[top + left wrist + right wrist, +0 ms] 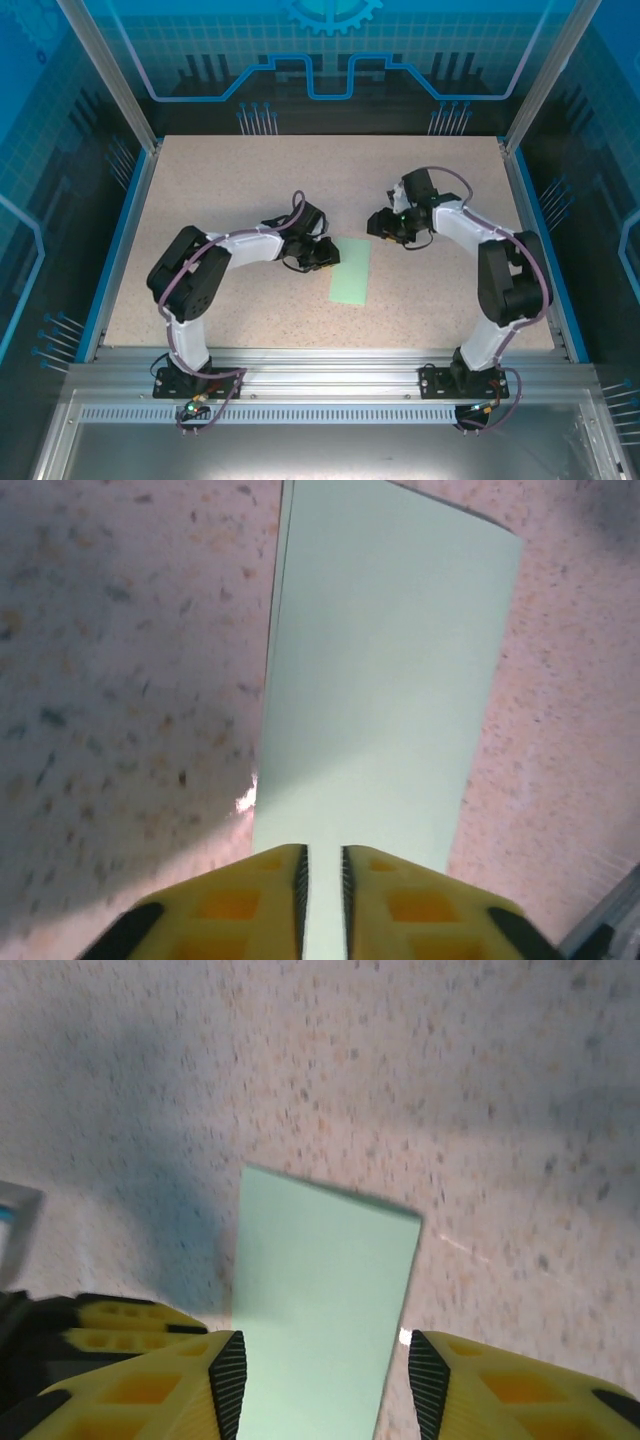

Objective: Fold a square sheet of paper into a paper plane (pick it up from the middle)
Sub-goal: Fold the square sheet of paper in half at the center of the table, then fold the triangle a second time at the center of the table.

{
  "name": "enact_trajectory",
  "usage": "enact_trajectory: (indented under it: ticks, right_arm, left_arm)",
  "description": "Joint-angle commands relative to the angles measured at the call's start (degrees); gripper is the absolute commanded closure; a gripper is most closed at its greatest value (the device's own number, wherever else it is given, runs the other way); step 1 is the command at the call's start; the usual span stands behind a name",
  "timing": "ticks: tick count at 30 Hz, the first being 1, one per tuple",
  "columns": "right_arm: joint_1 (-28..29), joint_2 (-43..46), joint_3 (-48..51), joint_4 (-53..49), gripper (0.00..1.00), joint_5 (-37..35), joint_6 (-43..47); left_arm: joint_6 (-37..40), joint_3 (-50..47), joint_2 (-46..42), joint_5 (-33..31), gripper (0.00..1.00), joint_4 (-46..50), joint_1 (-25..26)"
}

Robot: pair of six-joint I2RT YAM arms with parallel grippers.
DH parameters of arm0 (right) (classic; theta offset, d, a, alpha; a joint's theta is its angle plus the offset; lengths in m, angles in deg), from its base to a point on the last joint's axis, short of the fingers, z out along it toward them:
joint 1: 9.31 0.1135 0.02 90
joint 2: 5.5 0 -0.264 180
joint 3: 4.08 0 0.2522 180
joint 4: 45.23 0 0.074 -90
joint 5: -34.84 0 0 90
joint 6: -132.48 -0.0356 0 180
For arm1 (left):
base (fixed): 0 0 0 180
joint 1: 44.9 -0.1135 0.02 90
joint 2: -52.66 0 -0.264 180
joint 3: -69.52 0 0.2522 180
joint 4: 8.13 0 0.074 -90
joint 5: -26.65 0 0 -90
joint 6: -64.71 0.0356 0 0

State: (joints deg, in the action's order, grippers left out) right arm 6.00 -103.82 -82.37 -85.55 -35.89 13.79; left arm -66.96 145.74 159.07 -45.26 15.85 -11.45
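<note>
Left gripper (322, 254): over the sheet's left edge, jaws parted by a narrow slit, holding nothing.
Sheet of paper (351, 272): pale green, folded into a narrow strip, flat on the table (220, 190).
Right gripper (384, 224): just beyond the sheet's far right corner, jaws apart, empty.

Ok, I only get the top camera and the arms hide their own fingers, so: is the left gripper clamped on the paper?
Observer: It doesn't look so. The left gripper has its jaws a narrow slit apart, with the paper flat on the table beneath.
Operator: And the right gripper?
Observer: The right gripper is half open over the paper's end, pinching nothing.
Operator: Is the paper folded?
Observer: Yes, two layers show along its left edge in the left wrist view.
</note>
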Motion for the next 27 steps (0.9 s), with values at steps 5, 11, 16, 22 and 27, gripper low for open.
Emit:
enact_trajectory:
  ticks: [5, 11, 16, 22, 27]
  right_arm:
    - [7.70, 6.23, 10.69, -2.42, 0.46, -7.92, -3.30]
    - [11.88, 8.32, 15.79, 1.00, 0.52, -6.62, -6.57]
    - [12.72, 7.91, 17.16, 3.99, 0.57, -4.00, -8.56]
    - [13.61, 7.03, 16.90, 5.72, 0.59, -1.69, -9.17]
    - [13.61, 5.92, 16.71, 5.43, 0.59, -2.04, -9.48]
  left_arm:
    - [-2.54, -8.47, -8.40, 0.80, 0.65, -1.15, 0.33]
    - [-5.64, -13.63, -11.28, 2.23, 0.59, -3.83, 0.34]
    - [-6.64, -14.93, -11.87, 2.40, 0.59, -4.36, 0.38]
    - [-6.70, -15.01, -11.56, 2.64, 0.60, -4.34, 0.45]
    - [-6.93, -14.66, -10.66, 3.33, 0.59, -4.31, 0.51]
